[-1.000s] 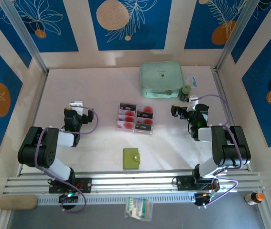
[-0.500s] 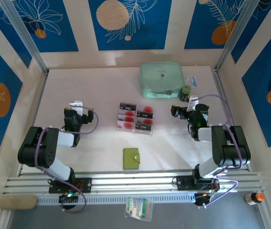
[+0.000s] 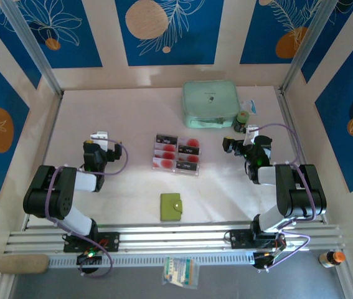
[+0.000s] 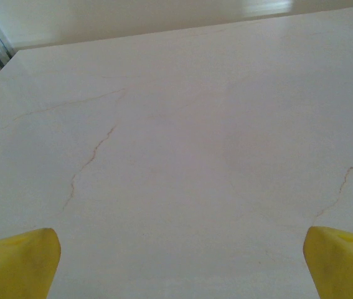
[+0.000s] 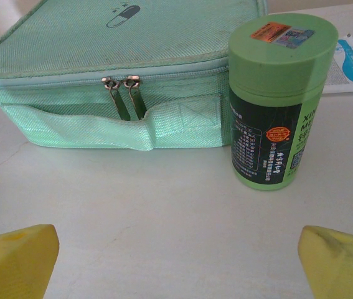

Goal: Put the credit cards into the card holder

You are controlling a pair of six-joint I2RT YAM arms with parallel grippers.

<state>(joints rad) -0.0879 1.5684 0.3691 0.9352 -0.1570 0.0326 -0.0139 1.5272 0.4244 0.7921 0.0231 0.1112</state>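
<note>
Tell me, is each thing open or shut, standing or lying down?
card holder: shut, lying flat.
credit cards: lying in the clear tray.
mint-green case: zipped shut.
green bottle: upright, cap on.
left tool: open, empty.
right tool: open, empty.

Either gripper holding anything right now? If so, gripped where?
Nothing held: left gripper open above the table; right gripper open, short of the green bottle and mint case.

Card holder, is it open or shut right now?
Shut. The card holder lies flat as one folded green square, its snap tab wrapped over the right edge; no inner pockets show.
</note>
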